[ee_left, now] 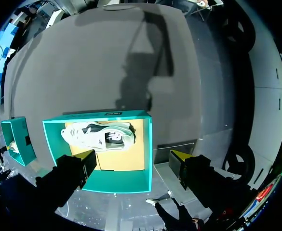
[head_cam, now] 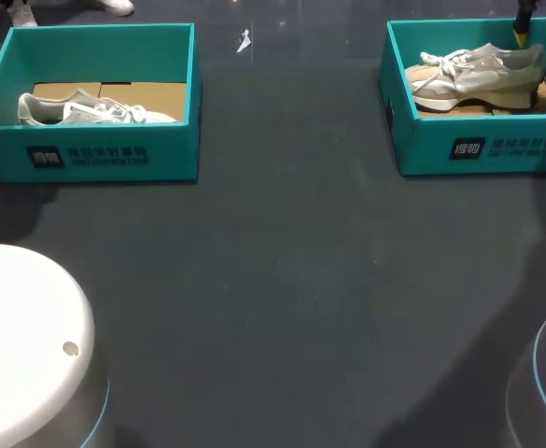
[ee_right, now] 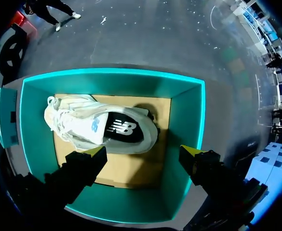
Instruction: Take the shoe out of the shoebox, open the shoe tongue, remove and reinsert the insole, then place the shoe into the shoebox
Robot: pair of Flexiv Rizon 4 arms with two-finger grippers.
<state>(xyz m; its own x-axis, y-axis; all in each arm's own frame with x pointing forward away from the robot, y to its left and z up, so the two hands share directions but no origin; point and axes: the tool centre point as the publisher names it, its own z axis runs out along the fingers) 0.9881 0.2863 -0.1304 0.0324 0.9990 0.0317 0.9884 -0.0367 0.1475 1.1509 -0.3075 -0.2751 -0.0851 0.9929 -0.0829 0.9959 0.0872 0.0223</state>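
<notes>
Shoe [ee_right: 100,127] standing upright on cardboard liner [ee_right: 131,168] inside right shoebox [ee_right: 186,125], below right gripper [ee_right: 143,153], fingers spread, empty. Across the table, second shoe [ee_left: 100,136] in left shoebox [ee_left: 148,144] under left gripper [ee_left: 133,156], likewise spread, empty.

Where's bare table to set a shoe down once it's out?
Wide bare table between left shoebox and right shoebox, plus the whole strip in front of them. Crowded only inside the boxes, around left shoe and right shoe.
</notes>
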